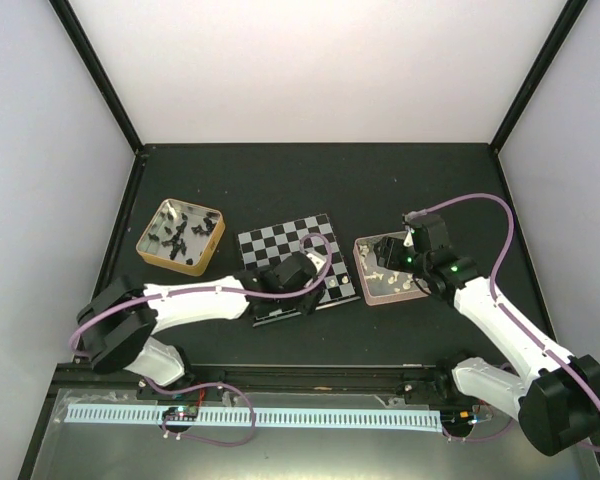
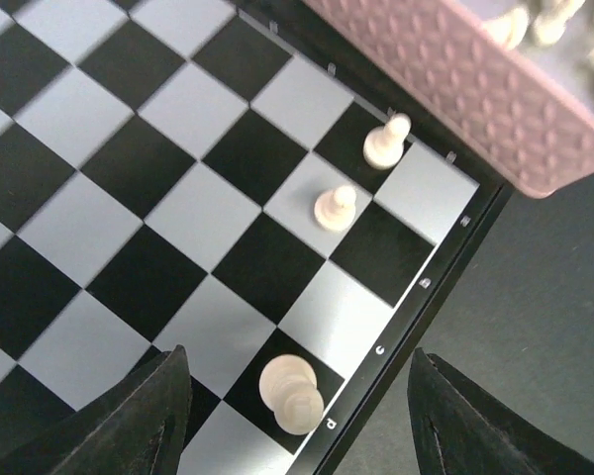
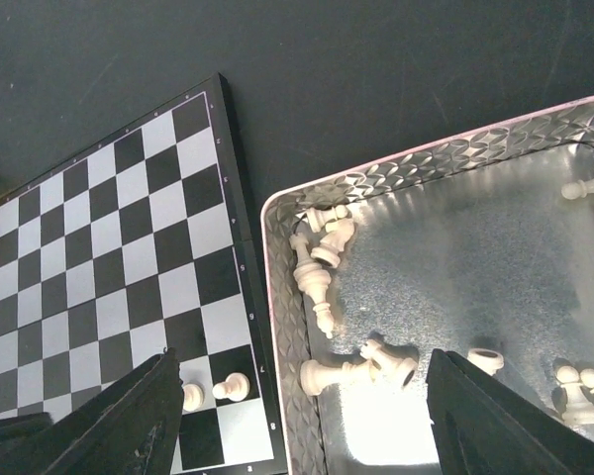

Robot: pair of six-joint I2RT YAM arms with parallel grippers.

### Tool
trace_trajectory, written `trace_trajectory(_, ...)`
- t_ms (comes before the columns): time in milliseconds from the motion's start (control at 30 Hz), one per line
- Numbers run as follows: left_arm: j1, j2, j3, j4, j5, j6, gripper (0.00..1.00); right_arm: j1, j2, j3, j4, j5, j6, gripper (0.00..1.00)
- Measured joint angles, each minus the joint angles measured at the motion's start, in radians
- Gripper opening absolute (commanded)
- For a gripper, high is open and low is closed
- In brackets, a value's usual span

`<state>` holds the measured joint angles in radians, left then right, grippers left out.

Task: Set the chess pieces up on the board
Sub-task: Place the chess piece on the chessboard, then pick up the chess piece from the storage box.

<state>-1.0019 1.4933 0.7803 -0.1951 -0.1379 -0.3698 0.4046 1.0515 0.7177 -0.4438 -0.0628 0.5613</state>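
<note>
Black left end effector [image 2: 299, 435] (parted, empty)

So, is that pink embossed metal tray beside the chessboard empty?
No, several small cream-white chess pieces lie scattered inside the pink embossed metal tray.

Left end effector [image 1: 313, 272] over board [image 1: 280, 240]; black pieces [image 1: 180, 232] in tin [image 1: 151, 225].

One board [image 1: 280, 245] is counted, on which three cream-white chess pieces [image 2: 335, 208] are stood, roughly ten more white pieces [image 3: 315, 282] are seen in one pink tray [image 3: 280, 297], and black pieces [image 1: 180, 235], too small to be counted, are held in one gold-rimmed tin [image 1: 211, 243].
</note>
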Motion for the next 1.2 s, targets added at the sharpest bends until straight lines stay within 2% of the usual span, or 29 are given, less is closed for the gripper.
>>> trace_trajectory(300,0.085,-0.193,0.013,-0.029,-0.008,-0.019,0.62,0.000,0.062,0.021,-0.023,0.002,-0.009,0.65)
trace_trajectory(500,0.185,-0.444,-0.024,-0.026,-0.013,-0.040,0.62,0.000,0.231,0.079,-0.035,0.005,-0.031,0.58)
trace_trajectory(800,0.296,-0.780,-0.172,-0.018,-0.100,-0.069,0.70,0.000,0.460,0.151,0.022,-0.026,0.003,0.42)
trace_trajectory(1067,0.308,-0.859,-0.186,-0.026,-0.128,-0.092,0.70,0.012,0.589,0.188,0.066,-0.028,0.048,0.43)
trace_trajectory(1200,0.308,-0.853,-0.194,-0.029,-0.124,-0.102,0.70,0.019,0.636,0.207,0.074,-0.026,0.051,0.39)
